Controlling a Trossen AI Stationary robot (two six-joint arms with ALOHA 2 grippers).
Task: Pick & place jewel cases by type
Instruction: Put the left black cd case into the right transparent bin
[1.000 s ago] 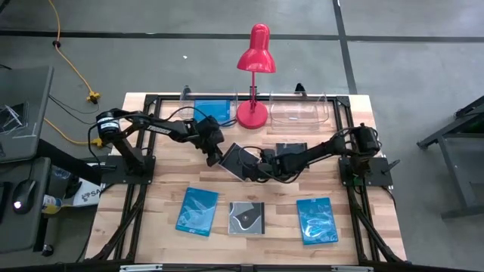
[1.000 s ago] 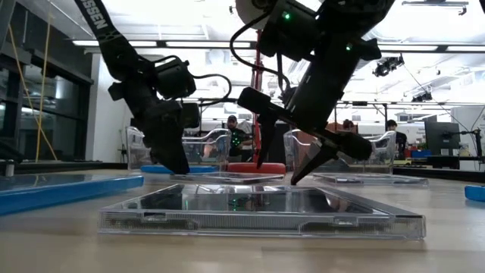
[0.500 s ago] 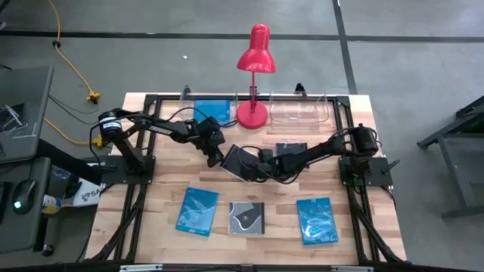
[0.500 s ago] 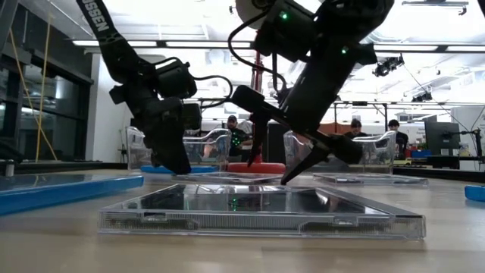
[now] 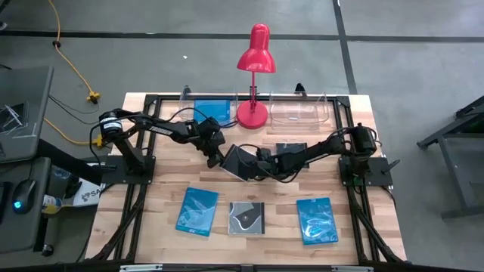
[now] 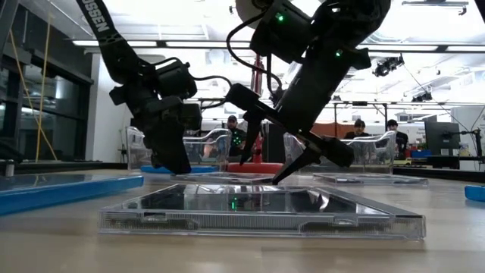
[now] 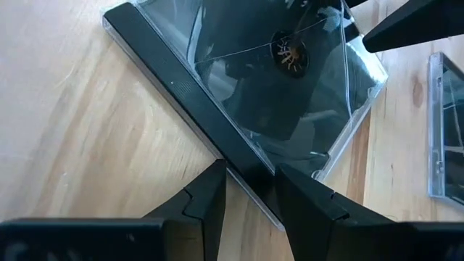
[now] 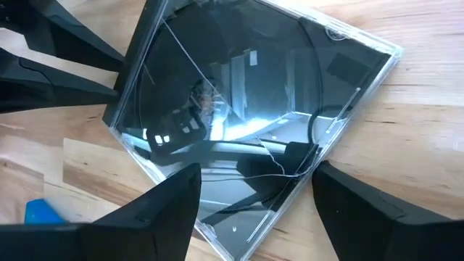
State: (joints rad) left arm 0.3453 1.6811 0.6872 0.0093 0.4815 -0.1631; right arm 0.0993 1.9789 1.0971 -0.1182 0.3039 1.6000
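A dark clear-lidded jewel case (image 5: 242, 159) sits mid-table, turned diagonally, between my two grippers. My left gripper (image 5: 220, 157) is part open around its left corner. My right gripper (image 5: 259, 163) stands open over its right side, a finger on either side of a corner (image 8: 246, 246); I cannot tell whether it touches. A second dark case (image 5: 292, 148) lies flat just behind. Along the near edge lie a blue case (image 5: 197, 210), a dark case with a white swirl (image 5: 247, 217) and another blue case (image 5: 316, 221). One more blue case (image 5: 212, 109) rests in the far left tray. My left gripper holds the dark case by the corner at one end of its black spine (image 7: 250, 174). One finger (image 7: 210, 199) is on the spine side and the other (image 7: 304, 196) on the adjoining clear edge. The fingers slant down from the table's left. The case stays about level, low over the wood.
A red desk lamp (image 5: 253, 75) stands at the far middle, between the left tray and a clear tray (image 5: 300, 112) on the far right. Black frame rails run along the table's sides. Bare wood lies between the middle case and the near row.
My right gripper has edged a little toward the table's left, over the dark case, tipping slightly, its fingers still wide apart. My left gripper and the case have stayed put.
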